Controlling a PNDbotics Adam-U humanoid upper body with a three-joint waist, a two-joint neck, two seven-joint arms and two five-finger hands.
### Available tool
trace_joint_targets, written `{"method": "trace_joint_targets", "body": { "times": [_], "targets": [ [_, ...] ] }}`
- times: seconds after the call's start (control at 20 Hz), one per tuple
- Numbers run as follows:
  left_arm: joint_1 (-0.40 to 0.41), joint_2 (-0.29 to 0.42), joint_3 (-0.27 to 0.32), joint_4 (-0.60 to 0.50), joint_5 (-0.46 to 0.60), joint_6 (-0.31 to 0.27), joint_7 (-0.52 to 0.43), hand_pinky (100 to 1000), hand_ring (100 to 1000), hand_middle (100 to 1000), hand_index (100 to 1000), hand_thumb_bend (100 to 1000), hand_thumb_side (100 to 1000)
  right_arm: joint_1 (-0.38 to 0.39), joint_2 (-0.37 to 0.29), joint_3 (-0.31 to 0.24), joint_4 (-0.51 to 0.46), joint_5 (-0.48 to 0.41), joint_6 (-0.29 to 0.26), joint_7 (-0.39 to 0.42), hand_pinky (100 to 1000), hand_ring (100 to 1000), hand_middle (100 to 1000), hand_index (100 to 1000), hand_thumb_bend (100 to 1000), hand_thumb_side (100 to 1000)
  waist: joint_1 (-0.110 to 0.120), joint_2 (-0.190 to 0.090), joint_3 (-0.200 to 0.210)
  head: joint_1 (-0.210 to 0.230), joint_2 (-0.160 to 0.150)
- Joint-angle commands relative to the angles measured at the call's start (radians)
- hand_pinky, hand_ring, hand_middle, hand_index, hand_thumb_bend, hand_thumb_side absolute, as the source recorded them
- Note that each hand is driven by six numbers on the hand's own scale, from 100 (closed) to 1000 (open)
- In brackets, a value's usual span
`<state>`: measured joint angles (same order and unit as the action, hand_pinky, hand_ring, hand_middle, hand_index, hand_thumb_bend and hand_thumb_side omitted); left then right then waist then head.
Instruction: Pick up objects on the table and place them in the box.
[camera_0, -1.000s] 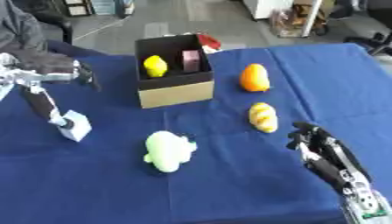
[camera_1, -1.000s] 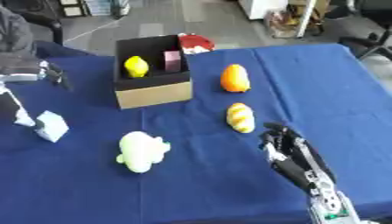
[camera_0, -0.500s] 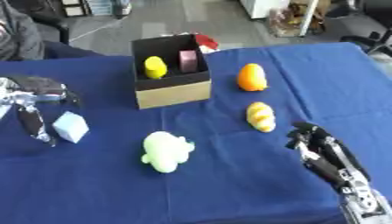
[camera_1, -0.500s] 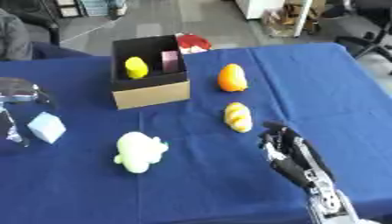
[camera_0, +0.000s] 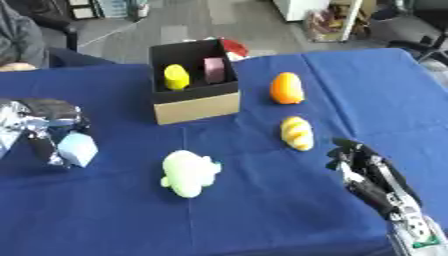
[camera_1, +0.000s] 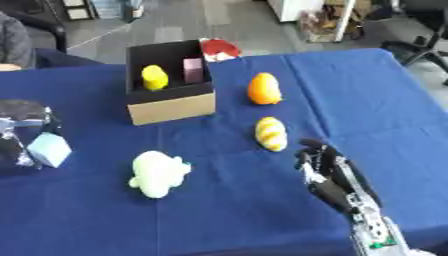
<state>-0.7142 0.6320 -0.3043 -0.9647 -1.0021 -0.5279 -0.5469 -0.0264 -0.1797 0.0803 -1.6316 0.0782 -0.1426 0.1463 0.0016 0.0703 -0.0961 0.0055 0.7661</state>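
Box (camera_0: 196, 95): upper centre, already holding a yellow piece (camera_0: 177, 77) and a pink block (camera_0: 214, 70).
Left hand (camera_0: 42, 125): far left, fingers curled beside pale blue cube (camera_0: 79, 149); whether it holds the cube, cannot tell.
Left to place: green toy (camera_0: 189, 173), yellow bread (camera_0: 297, 132), orange fruit (camera_0: 286, 88).
Right hand (camera_0: 374, 180): lower right, fingers relaxed, empty.

Matt blue cloth (camera_0: 105, 215) on the table; plain cardboard box (camera_0: 194, 80); green toy (camera_0: 189, 172) perhaps plush.

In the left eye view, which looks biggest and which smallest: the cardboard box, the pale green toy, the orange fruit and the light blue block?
1. Cardboard box, clearly largest.
2. Pale green toy.
3. Orange fruit.
4. Light blue block.

The fruit and block look close in size. The block lies nearer the camera and the left hand partly covers it, so their order is unsure.
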Motion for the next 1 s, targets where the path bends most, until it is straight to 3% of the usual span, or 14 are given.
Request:
{"method": "trace_joint_targets", "body": {
  "times": [0.05,0.25,0.4,0.75,0.95,1.0],
  "targets": [
    [-0.033,0.022,0.031,-0.056,0.031,0.011,0.030,662,488,463,603,477,100,-0.010,-0.009,-0.005,-0.011,0.003,0.001,-0.003,704,612,640,833,100,380,-0.003,-0.012,0.001,-0.005,0.004],
    [-0.112,0.017,0.072,-0.158,0.073,0.078,0.070,676,495,468,611,482,100,-0.007,-0.009,-0.002,-0.008,0.003,0.001,-0.002,704,613,640,833,100,380,-0.004,-0.018,0.001,-0.004,0.004],
    [-0.195,-0.036,0.096,-0.163,0.042,0.137,0.149,701,515,486,634,490,100,-0.006,-0.007,0.001,-0.007,0.001,0.001,0.002,705,613,641,832,100,380,-0.007,-0.021,-0.002,-0.001,0.004],
    [-0.297,-0.244,0.129,0.040,-0.150,0.234,0.391,729,556,527,681,487,100,-0.020,0.007,0.010,-0.006,-0.004,0.000,0.013,705,613,642,829,100,381,-0.024,-0.007,-0.034,0.023,0.004],
    [-0.308,-0.327,0.168,0.143,-0.260,0.318,0.508,758,615,596,753,499,100,-0.036,0.013,0.015,-0.008,-0.007,-0.001,0.018,705,614,642,829,100,380,-0.029,0.009,-0.055,0.041,0.004],
    [-0.308,-0.339,0.176,0.160,-0.278,0.338,0.534,776,663,651,806,551,100,-0.038,0.015,0.016,-0.009,-0.008,-0.001,0.020,705,614,643,829,100,381,-0.030,0.012,-0.059,0.044,0.004]
  ]
}}
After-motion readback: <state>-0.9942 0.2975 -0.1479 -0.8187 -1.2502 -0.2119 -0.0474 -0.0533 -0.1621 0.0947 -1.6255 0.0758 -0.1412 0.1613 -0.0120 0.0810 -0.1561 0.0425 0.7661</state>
